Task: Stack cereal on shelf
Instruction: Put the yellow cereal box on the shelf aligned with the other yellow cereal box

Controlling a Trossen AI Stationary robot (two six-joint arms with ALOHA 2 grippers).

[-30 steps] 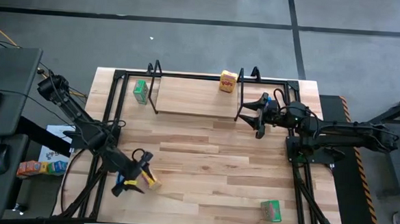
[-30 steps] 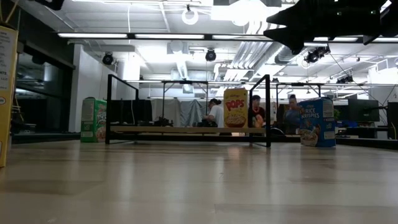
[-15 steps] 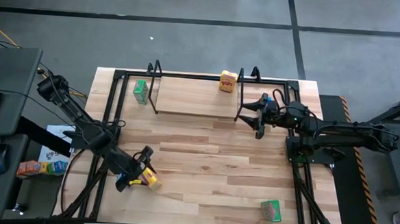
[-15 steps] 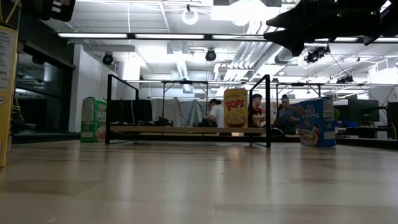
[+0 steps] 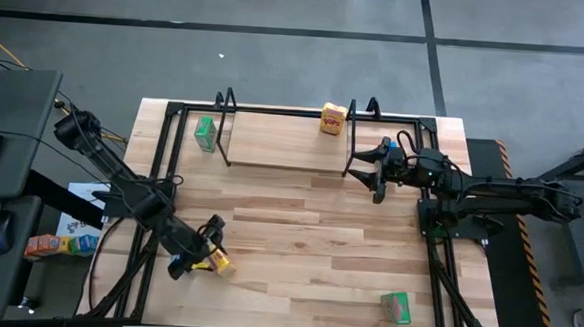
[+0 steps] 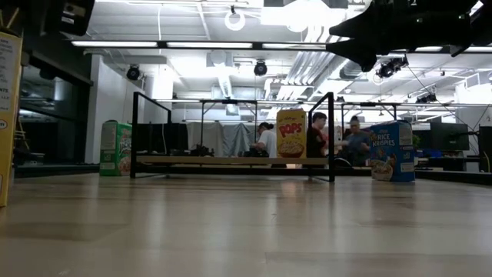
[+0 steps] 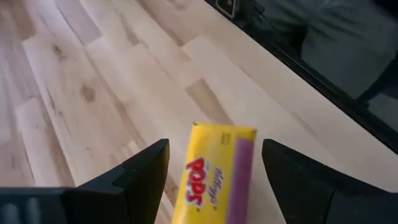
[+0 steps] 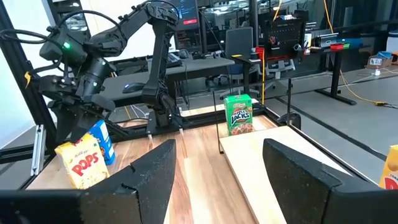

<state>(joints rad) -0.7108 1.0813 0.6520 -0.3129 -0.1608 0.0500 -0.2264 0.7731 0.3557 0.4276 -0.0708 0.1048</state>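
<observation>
— Pops cereal box (image 7: 214,177), where is it?
— Between the left gripper's (image 5: 199,249) wide-spread fingers, on the table's (image 5: 298,244) near-left part.
— And the right gripper (image 5: 372,170)?
— Fingers apart, holding nothing, beside the shelf's (image 5: 283,141) right upright.

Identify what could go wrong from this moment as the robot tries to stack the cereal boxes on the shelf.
1. The left hand straddles the yellow Pops box, fingers open. The box stands upright and skewed, so closing may pinch it off-centre or push it away.
2. The shelf is far from that box; a weak grip could drop it on the way.
3. The right hand hovers beside the shelf's right wire upright and could knock it, or the yellow box already standing there.
</observation>
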